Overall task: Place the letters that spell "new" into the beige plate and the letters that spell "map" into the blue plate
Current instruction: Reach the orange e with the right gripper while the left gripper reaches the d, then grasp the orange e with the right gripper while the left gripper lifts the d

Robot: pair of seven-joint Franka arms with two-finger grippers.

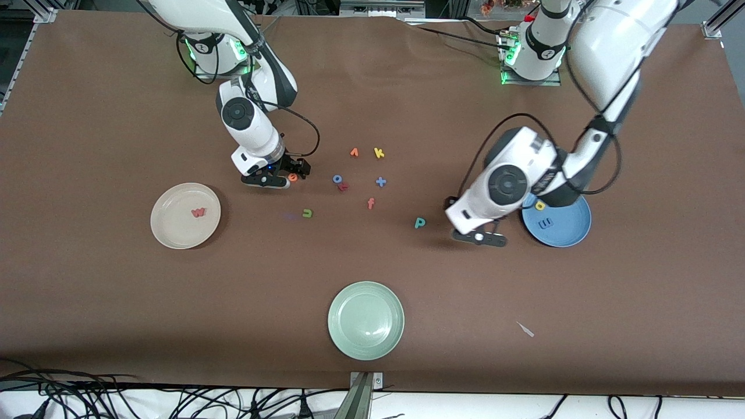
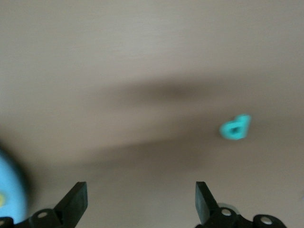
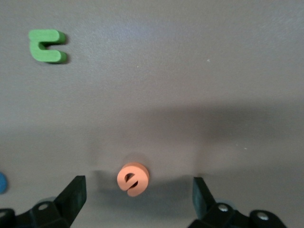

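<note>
The beige plate (image 1: 174,230) holds the red-pink "w" (image 1: 198,213). On the blue plate (image 1: 567,227) lie the blue "m" (image 1: 545,224) and the yellow "a" (image 1: 540,205). My right gripper (image 1: 288,173) (image 3: 137,194) is low over the table, open, with the orange "e" (image 1: 293,177) (image 3: 133,179) lying between its fingers, untouched. The green "n" (image 1: 307,213) (image 3: 46,45) lies nearer the front camera than the "e". My left gripper (image 1: 480,237) (image 2: 141,199) hangs open and empty between the teal "p" (image 1: 419,222) (image 2: 234,128) and the blue plate (image 2: 9,185).
A pale green plate (image 1: 365,343) sits near the table's front edge. Loose letters lie mid-table: an orange "v" (image 1: 354,152), a yellow "k" (image 1: 379,153), a blue "o" (image 1: 337,178), a blue plus (image 1: 380,181) and a red-orange "f" (image 1: 371,203). A white scrap (image 1: 525,329) lies toward the left arm's end.
</note>
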